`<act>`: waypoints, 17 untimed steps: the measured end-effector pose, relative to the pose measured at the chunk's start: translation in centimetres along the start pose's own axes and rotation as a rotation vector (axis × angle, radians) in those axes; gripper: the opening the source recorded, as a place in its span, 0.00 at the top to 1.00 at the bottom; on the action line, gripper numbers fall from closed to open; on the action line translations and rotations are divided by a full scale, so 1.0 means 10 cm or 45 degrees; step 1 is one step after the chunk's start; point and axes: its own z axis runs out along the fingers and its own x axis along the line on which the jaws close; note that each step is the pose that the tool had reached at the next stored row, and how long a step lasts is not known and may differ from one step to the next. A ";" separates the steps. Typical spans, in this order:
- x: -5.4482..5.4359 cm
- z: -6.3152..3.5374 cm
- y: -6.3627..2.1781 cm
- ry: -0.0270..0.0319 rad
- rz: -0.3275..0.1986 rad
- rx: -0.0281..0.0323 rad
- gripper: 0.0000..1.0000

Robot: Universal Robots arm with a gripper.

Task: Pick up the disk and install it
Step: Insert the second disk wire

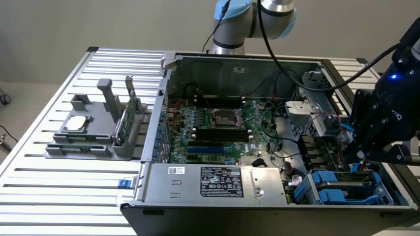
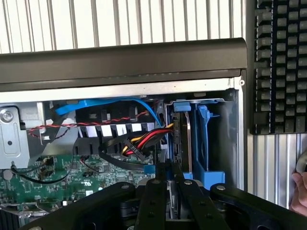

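Disk (image 2: pixel 184 139) stands on edge in its blue frame, lined up with the drive bay (image 2: pixel 208 143) at the computer case's (image 1: pixel 217 194) corner, pinched by the narrowed gripper (image 2: pixel 168 179), with the motherboard (image 1: pixel 220 130) beyond.

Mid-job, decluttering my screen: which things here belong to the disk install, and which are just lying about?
Job: disk, gripper, computer case.
Lying about: grey holder, green circuit card, silver chip, keyboard.
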 end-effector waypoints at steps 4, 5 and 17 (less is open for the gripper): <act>-0.04 0.031 0.003 0.0004 0.000 -0.0010 0.84; -0.04 0.036 0.004 0.0004 0.000 -0.0011 0.84; -0.09 0.120 0.025 0.0038 0.000 -0.0158 0.84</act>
